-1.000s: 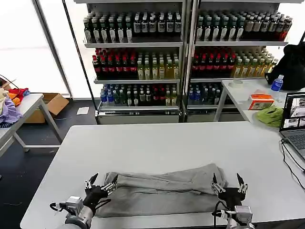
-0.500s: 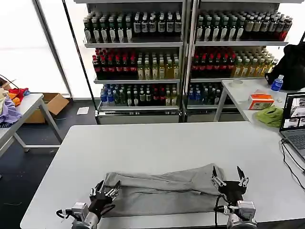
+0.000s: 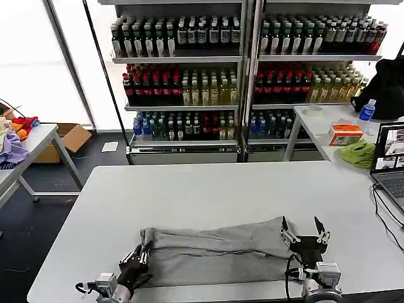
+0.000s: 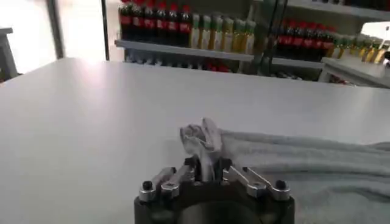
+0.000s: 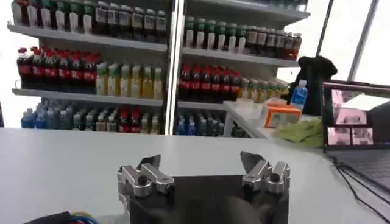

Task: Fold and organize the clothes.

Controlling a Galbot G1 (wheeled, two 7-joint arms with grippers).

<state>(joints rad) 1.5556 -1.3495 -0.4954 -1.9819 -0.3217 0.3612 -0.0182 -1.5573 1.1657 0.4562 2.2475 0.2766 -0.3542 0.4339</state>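
Head view: grey trousers lie bunched in a long strip across near edge of white tabletop [image 3: 208, 189], running left-right. Left pincer [image 3: 136, 260] sits at strip's left end, fingers pressed together on a raised tuft of the fabric. Right pincer [image 3: 305, 232] stands just off strip's right end, fingers spread wide, nothing between them; its left fingertip is close to the cloth edge, contact can't be told. Laptop [image 3: 391, 165] at far right edge of tabletop w/ black cable [image 3: 385, 211] trailing toward near edge. Bottle shelves [image 3: 243, 76] behind.

Left wrist view: left pincer [image 4: 208, 173] pinching a crumpled fold of grey trousers [image 4: 292, 155], the tuft standing up between the fingers. Rest of trousers stretches away across tabletop [image 4: 91, 115] in soft ridges.

Right wrist view: right pincer [image 5: 204, 170] spread apart, gap empty. Tabletop [image 5: 67, 164] bare ahead of it. Bottle shelves [image 5: 140, 55] beyond, laptop [image 5: 359, 122] off to the side.
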